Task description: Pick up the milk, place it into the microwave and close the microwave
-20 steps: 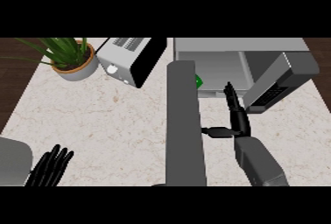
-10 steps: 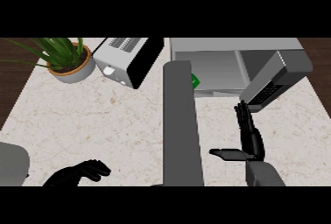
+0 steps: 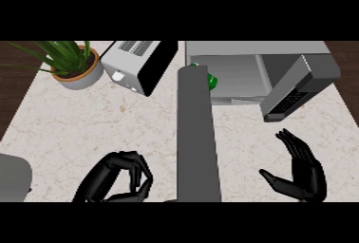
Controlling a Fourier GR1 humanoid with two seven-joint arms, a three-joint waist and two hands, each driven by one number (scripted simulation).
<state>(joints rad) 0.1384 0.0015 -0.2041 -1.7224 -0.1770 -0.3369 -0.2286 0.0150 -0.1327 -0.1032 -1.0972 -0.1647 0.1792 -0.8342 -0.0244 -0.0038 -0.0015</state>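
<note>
At the lower left of the frame the left hand (image 3: 116,182) sits low over the pale stone table (image 3: 84,123), its fingers (image 3: 129,166) curled in toward the palm with nothing in them; at the lower right the right hand (image 3: 300,174) is held open, fingers straight and pointing toward the upper edge, thumb stuck out to the left, holding nothing. A rounded grey object (image 3: 13,178) is cut off by the left edge, just left of the left hand; what it is cannot be told. Between the two hands a long grey microwave door (image 3: 196,137) runs up the middle of the frame, swung wide open and seen edge-on. Its far end meets the microwave (image 3: 252,52) at the upper right, whose cavity stands open; a grey panel with a dark face (image 3: 298,92) angles out at the cavity's right side. The milk (image 3: 212,81) shows only as a small green patch at the cavity's left edge, just beside the door's far end, mostly hidden by it. Left of the microwave a toaster (image 3: 136,66) sits askew; in the upper left corner stands a potted plant (image 3: 73,69).
</note>
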